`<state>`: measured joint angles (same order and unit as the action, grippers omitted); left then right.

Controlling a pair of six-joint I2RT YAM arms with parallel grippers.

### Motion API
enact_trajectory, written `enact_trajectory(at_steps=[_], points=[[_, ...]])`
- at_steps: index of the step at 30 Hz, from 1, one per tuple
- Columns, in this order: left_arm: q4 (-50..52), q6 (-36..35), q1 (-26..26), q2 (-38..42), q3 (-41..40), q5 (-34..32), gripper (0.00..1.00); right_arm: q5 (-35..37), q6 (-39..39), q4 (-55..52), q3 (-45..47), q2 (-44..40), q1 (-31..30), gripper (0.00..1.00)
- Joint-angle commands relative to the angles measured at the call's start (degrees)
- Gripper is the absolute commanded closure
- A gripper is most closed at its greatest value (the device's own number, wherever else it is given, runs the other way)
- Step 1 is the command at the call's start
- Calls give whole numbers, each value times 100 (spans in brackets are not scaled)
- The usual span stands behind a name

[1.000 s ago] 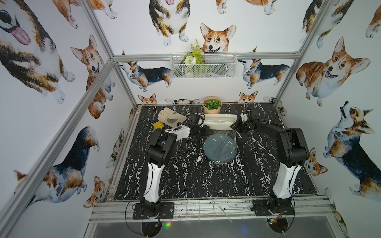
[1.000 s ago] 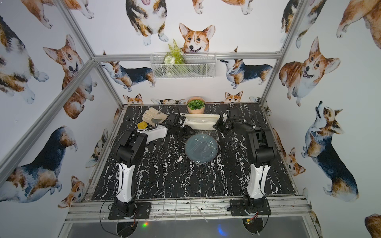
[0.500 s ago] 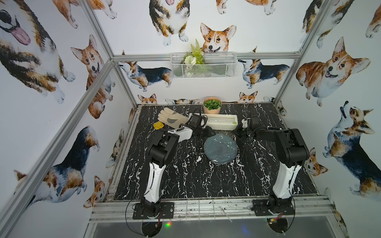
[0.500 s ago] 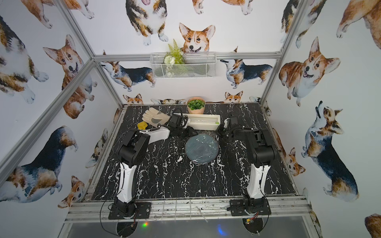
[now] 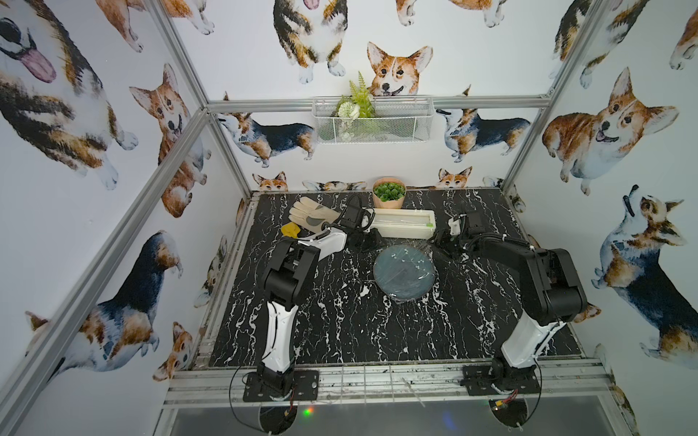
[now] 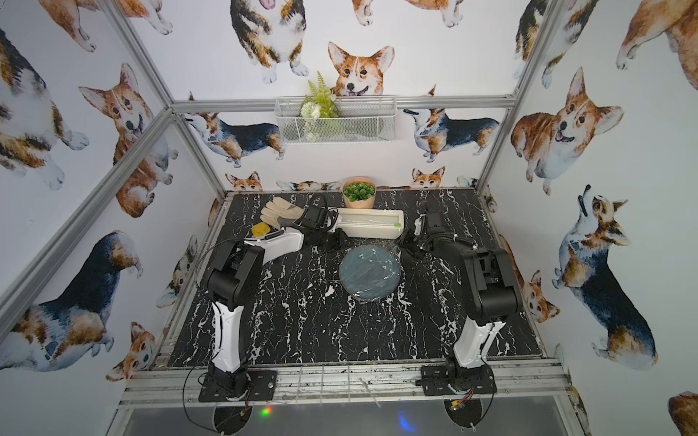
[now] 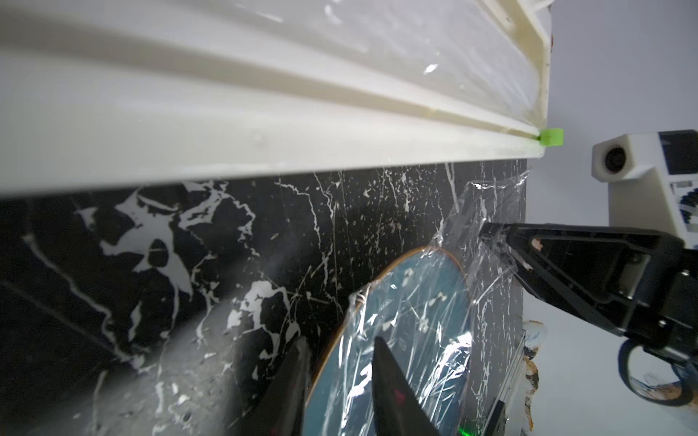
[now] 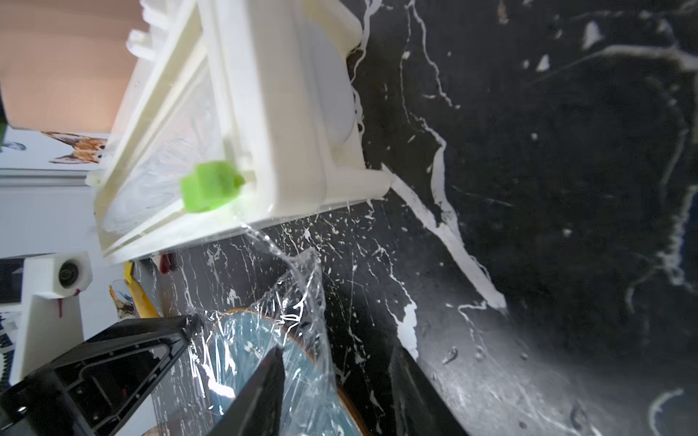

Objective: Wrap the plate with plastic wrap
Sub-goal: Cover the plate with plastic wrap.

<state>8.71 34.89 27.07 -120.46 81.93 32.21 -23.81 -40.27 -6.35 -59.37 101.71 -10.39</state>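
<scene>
In both top views the left gripper [image 5: 376, 243], at eleven o'clock from the plate [image 5: 404, 273], and the right gripper [image 5: 437, 241], at one o'clock, are too small and dark to show their jaws. The left arm [image 5: 325, 243] hides part of the glove [image 5: 308, 215]. In the left wrist view the box [image 7: 226, 124] is blurred, and picture edges cut off the plate and the fingers [image 7: 393, 396].
</scene>
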Motion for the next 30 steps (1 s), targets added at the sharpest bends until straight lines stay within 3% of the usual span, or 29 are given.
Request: enact_trajectory(at_steps=[1,6,10,15,20,24,30], points=[[53,-72,-8,23,-73,-4,69,35,200,-257,-112,154,0,53],[-91,11,-4,35,-251,-4,69,58,96,-175,-409,529,2,64],[-235,107,-7,26,-355,5,69,251,-173,-121,-404,743,2,83],[-300,124,-5,10,-414,38,70,680,-602,-60,110,639,2,90],[-221,61,-8,-46,-373,39,71,730,-711,-43,316,552,2,89],[-212,53,-6,-64,-351,35,71,716,-510,-134,240,362,2,82],[-212,61,-8,-56,-329,49,71,700,120,-287,5,-235,4,55]])
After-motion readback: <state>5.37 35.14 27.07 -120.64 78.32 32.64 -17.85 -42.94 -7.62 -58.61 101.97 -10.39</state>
